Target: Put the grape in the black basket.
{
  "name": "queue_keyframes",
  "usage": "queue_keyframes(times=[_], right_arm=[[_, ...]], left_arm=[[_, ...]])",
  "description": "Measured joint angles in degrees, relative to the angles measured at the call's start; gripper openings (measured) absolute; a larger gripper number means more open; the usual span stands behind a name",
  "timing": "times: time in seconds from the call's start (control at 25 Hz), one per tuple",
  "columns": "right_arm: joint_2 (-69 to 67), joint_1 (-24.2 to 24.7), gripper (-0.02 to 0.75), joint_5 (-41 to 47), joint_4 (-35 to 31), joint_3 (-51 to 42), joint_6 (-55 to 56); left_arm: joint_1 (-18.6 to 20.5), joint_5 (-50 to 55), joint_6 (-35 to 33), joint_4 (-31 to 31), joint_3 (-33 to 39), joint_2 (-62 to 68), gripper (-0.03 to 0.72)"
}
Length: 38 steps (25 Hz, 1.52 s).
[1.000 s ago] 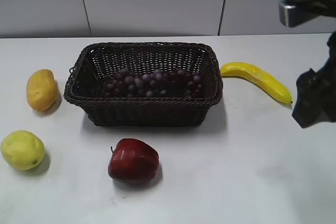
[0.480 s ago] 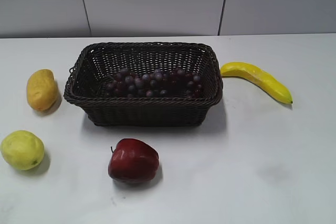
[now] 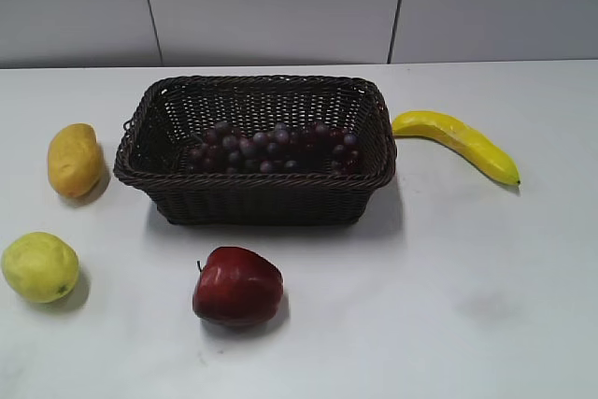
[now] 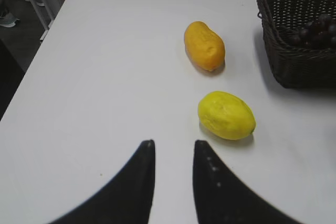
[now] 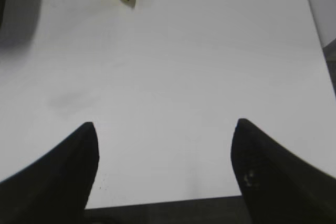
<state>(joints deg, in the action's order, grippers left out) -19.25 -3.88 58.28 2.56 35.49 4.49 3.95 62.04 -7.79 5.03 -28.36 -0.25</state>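
Dark wicker made up the black basket (image 3: 254, 149), which was seen in the middle of the white table (image 3: 448, 306) in the exterior view. The grape (image 3: 271, 147) was lying inside it. A banana (image 3: 458, 142) was seen to the right, a red apple (image 3: 237, 286) in front, and a mango (image 3: 74, 159) and a lemon (image 3: 39, 266) to the left.

From the left wrist, the left gripper (image 4: 172, 153) was seen empty over the table with only a small gap between its tips, near the lemon (image 4: 226, 115).

From the right wrist, the right gripper (image 5: 165, 145) was seen spread wide, holding nothing.
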Motion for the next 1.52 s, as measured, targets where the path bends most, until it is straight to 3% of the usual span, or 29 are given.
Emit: queue_keyframes(times=[0.48,1.28,1.52], right_arm=[[19.2,3.6,0.594,2.0,-1.6,-6.7,-1.7],[19.4,4.6,0.593,1.8,-5.0,-7.1,-3.9],[19.4,4.6,0.648,1.7,-5.0,-7.1,-3.9]], left_arm=[[0.0,0.0,0.0,0.0,0.0,0.0,0.228],[0.0,0.0,0.0,0.0,0.0,0.0,0.228],[0.0,0.0,0.0,0.0,0.0,0.0,0.228]])
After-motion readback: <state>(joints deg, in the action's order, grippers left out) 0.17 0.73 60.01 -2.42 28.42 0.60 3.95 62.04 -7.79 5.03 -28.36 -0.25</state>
